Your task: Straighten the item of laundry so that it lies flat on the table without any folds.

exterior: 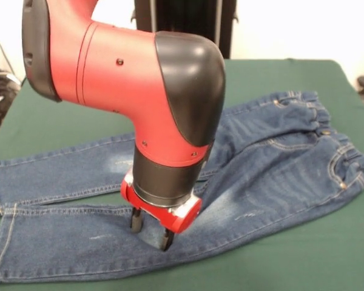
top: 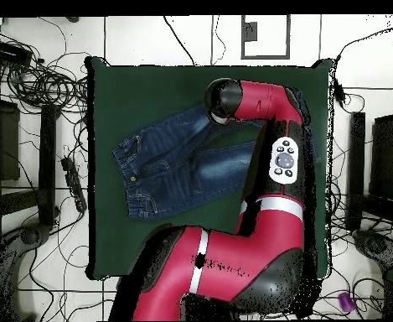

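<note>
Now the arm is down on the jeans.

The jeans (exterior: 261,163) lie spread on the green table (exterior: 327,254), mostly flat, with the waistband bunched up a bit and the two legs stretched out side by side. The gripper (exterior: 150,231) is low over the nearer leg, its two dark fingers (exterior: 135,219) a little apart with the tips at the cloth, and I cannot tell if they pinch any of it. I think it is there to smooth or tug that leg. The big red arm (exterior: 127,79) hides the middle of the jeans. Off the table, past the waistband, cables (top: 57,84) lie on the floor.
</note>
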Available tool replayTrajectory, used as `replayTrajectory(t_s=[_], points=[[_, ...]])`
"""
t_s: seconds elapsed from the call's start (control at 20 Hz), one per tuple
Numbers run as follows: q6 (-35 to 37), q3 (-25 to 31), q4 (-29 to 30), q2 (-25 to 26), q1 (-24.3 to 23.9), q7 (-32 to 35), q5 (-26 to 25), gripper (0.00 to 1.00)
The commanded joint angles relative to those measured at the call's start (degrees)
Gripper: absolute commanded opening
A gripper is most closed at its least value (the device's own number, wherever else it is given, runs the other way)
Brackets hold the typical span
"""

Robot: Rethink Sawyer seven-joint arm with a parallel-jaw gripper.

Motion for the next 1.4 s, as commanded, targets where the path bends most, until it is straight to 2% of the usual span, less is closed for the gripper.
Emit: replayTrajectory(t_s=[0.05,0.5,0.65,1.0,1.4], points=[[-4.5,9.5,0.6,6.5,1.5,-6.9,0.0,1.0],[-5.8,10.8,-1.5,8.4,1.2,-7.4,-0.2,1.0],[-8.8,12.4,-1.8,9.3,0.1,-11.2,-0.9,1.0],[-6.3,17.7,-7.1,12.7,-2.3,-20.8,-0.8,1.0],[-3.0,20.4,-9.9,14.1,-3.0,-23.4,-1.3,1.0]])
